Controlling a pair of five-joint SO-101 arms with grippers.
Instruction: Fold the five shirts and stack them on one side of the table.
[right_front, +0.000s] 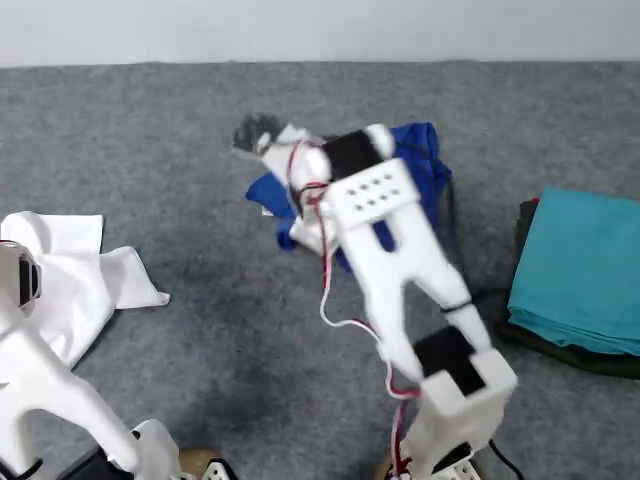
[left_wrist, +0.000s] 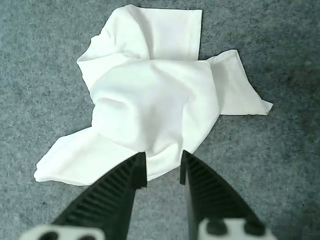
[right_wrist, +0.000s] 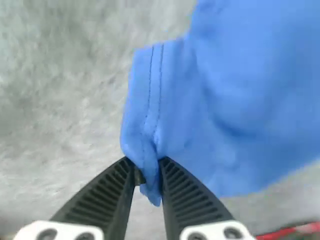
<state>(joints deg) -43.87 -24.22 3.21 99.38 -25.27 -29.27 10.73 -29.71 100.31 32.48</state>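
A crumpled white shirt (left_wrist: 155, 105) lies on the grey table at the left (right_front: 75, 270). My left gripper (left_wrist: 162, 162) hangs just above its near edge, open, with nothing held between the fingers. A blue shirt (right_front: 420, 165) lies bunched at the table's middle back. My right gripper (right_wrist: 148, 172) is shut on a stitched hem of the blue shirt (right_wrist: 235, 110), lifting a fold of it. The right arm (right_front: 400, 260) stretches from the front edge over that shirt and hides part of it.
At the right edge sits a stack of folded shirts, a teal one (right_front: 580, 265) on top of a dark one (right_front: 560, 350). Bare grey table (right_front: 230, 330) lies between the two arms. Red and white cables (right_front: 335, 315) hang along the right arm.
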